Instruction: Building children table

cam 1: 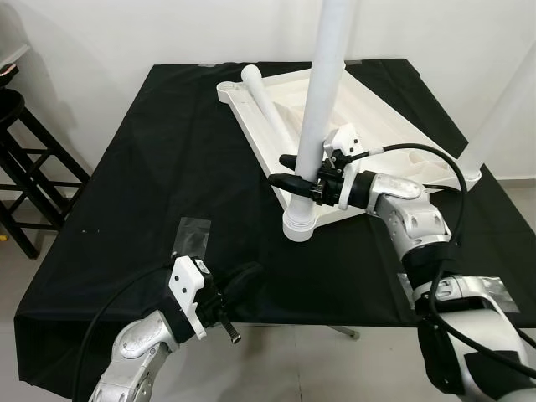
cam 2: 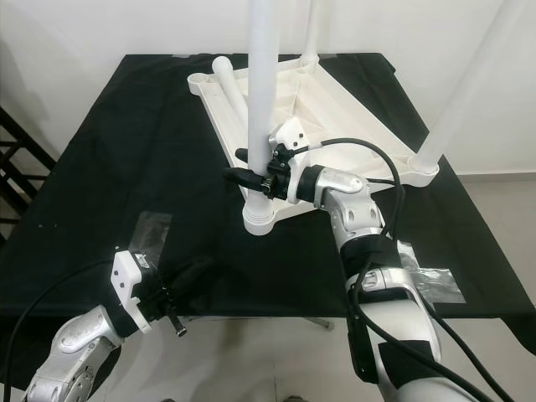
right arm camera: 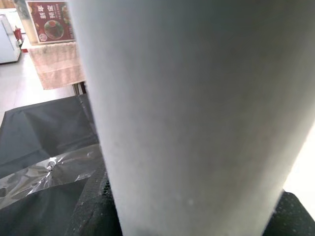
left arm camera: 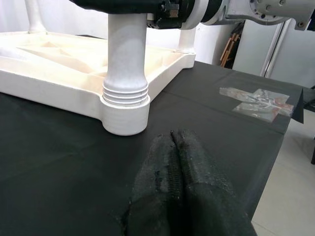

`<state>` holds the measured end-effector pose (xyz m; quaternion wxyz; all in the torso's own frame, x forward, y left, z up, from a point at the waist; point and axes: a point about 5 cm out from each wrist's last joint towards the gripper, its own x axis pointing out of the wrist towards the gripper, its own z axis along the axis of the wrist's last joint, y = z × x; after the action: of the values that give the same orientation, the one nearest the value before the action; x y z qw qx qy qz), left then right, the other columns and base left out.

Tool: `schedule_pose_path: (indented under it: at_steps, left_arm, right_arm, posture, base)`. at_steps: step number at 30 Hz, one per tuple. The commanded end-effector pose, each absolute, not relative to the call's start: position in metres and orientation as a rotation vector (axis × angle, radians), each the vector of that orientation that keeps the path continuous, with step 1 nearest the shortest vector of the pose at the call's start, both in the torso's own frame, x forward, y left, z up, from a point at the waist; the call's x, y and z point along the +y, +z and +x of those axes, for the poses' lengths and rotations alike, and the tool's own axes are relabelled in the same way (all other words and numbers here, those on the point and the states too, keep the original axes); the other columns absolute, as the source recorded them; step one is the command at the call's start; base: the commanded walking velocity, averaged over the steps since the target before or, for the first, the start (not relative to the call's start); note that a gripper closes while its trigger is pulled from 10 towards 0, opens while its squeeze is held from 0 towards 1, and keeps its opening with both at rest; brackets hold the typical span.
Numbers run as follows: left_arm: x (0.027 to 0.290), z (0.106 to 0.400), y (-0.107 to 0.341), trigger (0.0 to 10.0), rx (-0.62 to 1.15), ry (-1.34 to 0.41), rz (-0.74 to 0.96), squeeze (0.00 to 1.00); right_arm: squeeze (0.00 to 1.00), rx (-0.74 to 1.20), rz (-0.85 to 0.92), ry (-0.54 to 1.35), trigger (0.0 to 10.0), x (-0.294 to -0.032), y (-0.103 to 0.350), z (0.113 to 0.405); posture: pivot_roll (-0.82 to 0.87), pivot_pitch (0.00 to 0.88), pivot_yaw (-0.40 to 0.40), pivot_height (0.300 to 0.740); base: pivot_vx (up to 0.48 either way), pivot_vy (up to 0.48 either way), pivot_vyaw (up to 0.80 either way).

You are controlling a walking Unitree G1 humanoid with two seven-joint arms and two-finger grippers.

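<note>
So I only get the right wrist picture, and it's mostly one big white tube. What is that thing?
Observer: A table leg, standing upright in a corner socket of an upside-down white tabletop.
Operator: Is the right hand holding it?
Observer: Yes, the right hand is closed around it just above the socket.
Operator: And the other hand?
Observer: The left hand rests shut on the black cloth, near its front edge.
Operator: Any legs left?
Observer: One loose leg lies across the tabletop.

Close up, a white table leg [right arm camera: 197, 113], upright, black fingers [right arm camera: 91, 206] of the right hand against its base; beyond, black-covered desk [right arm camera: 44, 132], clear plastic wrapper [right arm camera: 39, 174], red poster [right arm camera: 51, 22].
</note>
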<state>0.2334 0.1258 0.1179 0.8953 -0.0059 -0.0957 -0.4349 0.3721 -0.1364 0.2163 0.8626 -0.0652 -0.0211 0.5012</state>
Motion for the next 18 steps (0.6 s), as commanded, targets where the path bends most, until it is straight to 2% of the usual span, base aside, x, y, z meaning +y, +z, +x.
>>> schedule_pose_path:
  at_steps: [1,2,4,6,7,9,10,11,12,14,17,18]
  left_arm:
    - [0.126,0.231,0.114,10.0,-0.183,-0.903,-0.014,0.00]
    - [0.126,0.231,0.114,10.0,-0.183,-0.903,-0.014,0.00]
    - [0.126,0.230,0.114,10.0,-0.181,-0.905,-0.015,0.00]
    - [0.127,0.230,0.114,10.0,-0.181,-0.905,-0.014,0.00]
    - [0.127,0.230,0.114,10.0,-0.181,-0.905,-0.014,0.00]
    - [0.128,0.229,0.115,10.0,-0.180,-0.904,-0.012,0.00]
    - [0.129,0.229,0.115,10.0,-0.180,-0.901,-0.010,0.00]
    - [0.129,0.229,0.115,10.0,-0.180,-0.901,-0.010,0.00]
    - [0.130,0.229,0.115,10.0,-0.179,-0.899,-0.009,0.00]
    - [0.130,0.229,0.115,10.0,-0.179,-0.899,-0.009,0.00]
    - [0.130,0.231,0.114,10.0,-0.176,-0.904,-0.006,0.00]
    - [0.130,0.231,0.114,10.0,-0.177,-0.899,-0.007,0.00]
  right_arm:
    - [0.00,0.009,-0.104,0.981,0.0,-0.146,0.194,0.367]
    - [0.00,0.009,-0.104,0.981,0.0,-0.146,0.194,0.367]
    - [0.00,0.050,-0.087,0.837,0.0,-0.152,0.177,0.363]
    - [0.00,0.106,-0.107,0.515,0.0,-0.154,0.153,0.358]
    - [0.00,0.106,-0.107,0.515,0.0,-0.154,0.153,0.358]
    - [0.00,0.191,-0.108,0.164,0.0,-0.152,0.124,0.330]
    - [0.00,0.204,-0.066,0.171,0.0,-0.136,0.117,0.317]
    - [0.00,0.204,-0.066,0.171,0.0,-0.136,0.117,0.317]
    - [0.00,0.205,-0.029,0.211,0.0,-0.123,0.114,0.310]
    - [0.00,0.205,-0.029,0.211,0.0,-0.123,0.114,0.310]
    - [0.00,0.180,-0.029,0.317,0.0,-0.110,0.120,0.320]
    - [0.00,0.180,-0.050,0.318,3.9,-0.111,0.124,0.326]
  posture:
    - [0.02,0.121,0.011,0.740]
    - [0.02,0.121,0.011,0.740]
    - [0.02,0.124,0.006,0.740]
    - [0.02,0.126,0.002,0.740]
    - [0.02,0.126,0.002,0.740]
    - [0.02,0.131,0.002,0.740]
    - [0.02,0.136,0.013,0.740]
    - [0.02,0.136,0.013,0.740]
    - [0.02,0.136,0.013,0.740]
    - [0.02,0.136,0.013,0.740]
    - [0.02,0.127,0.004,0.740]
    - [0.02,0.127,0.004,0.740]
  base:
    - [0.000,0.000,0.00]
    - [0.000,0.000,0.00]
    - [0.000,0.000,0.00]
    - [0.000,0.000,0.00]
    - [0.000,0.000,0.00]
    - [0.000,0.000,0.00]
    - [0.000,0.000,0.00]
    - [0.000,0.000,0.00]
    - [0.000,0.000,0.00]
    - [0.000,0.000,0.00]
    - [0.000,0.000,0.00]
    - [0.000,0.000,0.00]
